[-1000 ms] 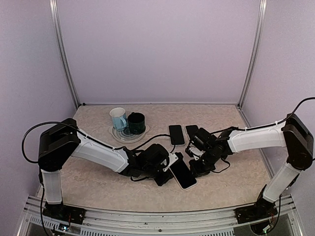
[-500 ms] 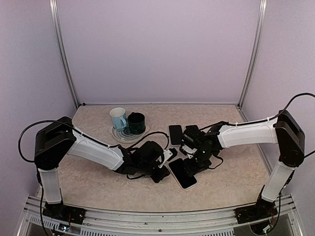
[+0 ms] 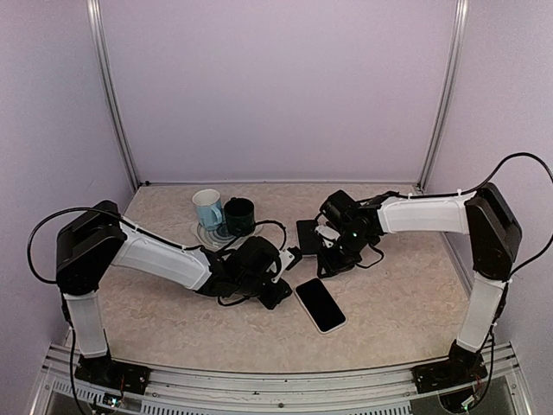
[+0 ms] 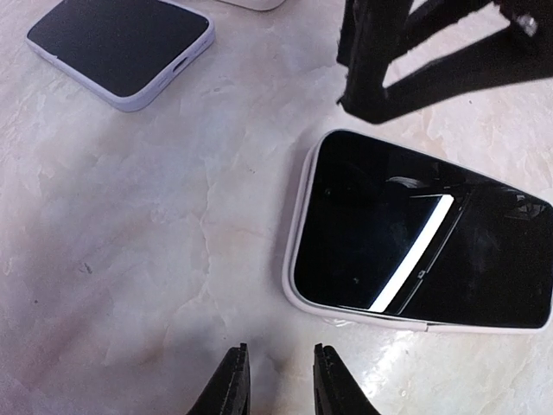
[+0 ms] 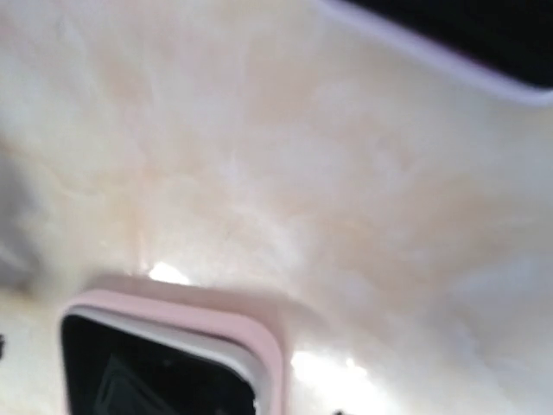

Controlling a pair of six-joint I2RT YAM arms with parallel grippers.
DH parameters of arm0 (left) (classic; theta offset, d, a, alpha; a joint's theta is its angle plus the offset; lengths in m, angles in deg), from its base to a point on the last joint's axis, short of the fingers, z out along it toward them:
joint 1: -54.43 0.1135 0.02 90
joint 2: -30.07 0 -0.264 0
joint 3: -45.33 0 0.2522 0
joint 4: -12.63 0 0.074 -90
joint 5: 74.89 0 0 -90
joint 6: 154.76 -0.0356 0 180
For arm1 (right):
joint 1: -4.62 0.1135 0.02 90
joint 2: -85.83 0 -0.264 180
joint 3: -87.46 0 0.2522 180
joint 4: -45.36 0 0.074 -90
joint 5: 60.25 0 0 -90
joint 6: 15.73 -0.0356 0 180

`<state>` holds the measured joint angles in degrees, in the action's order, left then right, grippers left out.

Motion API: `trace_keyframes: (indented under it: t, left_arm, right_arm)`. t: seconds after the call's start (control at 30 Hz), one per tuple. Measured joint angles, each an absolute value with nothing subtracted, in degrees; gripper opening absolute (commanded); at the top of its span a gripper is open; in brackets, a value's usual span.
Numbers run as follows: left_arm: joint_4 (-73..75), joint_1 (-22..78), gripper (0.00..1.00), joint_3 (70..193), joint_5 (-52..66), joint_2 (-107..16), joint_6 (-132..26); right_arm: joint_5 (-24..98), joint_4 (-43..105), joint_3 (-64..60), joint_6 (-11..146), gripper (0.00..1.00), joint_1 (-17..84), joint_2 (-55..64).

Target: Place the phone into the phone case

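1 pink case (image 5: 190,309), right wrist only

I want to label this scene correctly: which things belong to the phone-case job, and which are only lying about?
Job: nearer phone, farther phone, pink-rimmed case.
Lying about: light blue mug, dark mug, coaster under them.

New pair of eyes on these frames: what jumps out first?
The left gripper and right gripper sit close together mid-table, beside a dark phone that lies flat, screen up, held by neither. Behind them on the left, a pale blue mug and a dark mug stand side by side.
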<state>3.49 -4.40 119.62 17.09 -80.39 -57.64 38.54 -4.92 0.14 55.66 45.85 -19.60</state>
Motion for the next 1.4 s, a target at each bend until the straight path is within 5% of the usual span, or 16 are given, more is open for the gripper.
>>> trace_keyframes:
  t: [0.5, 1.0, 1.4]
  left_arm:
    - [3.14, -4.81, 0.26, 121.26, 16.84, -83.82, -57.58]
    - [1.64, -4.81, 0.26, 122.42, 16.87, -84.1, -57.56]
    - [0.74, -4.92, 0.28, 121.54, 16.84, -81.02, -57.12]
  right_arm:
    - [41.41, 2.71, 7.02, 53.45, 0.0, 47.49, -21.59]
    - [36.1, 19.28, 11.9, 52.21, 0.0, 50.0, -23.12]
    - [34.37, -4.37, 6.87, 51.46, 0.07, 53.28, -13.96]
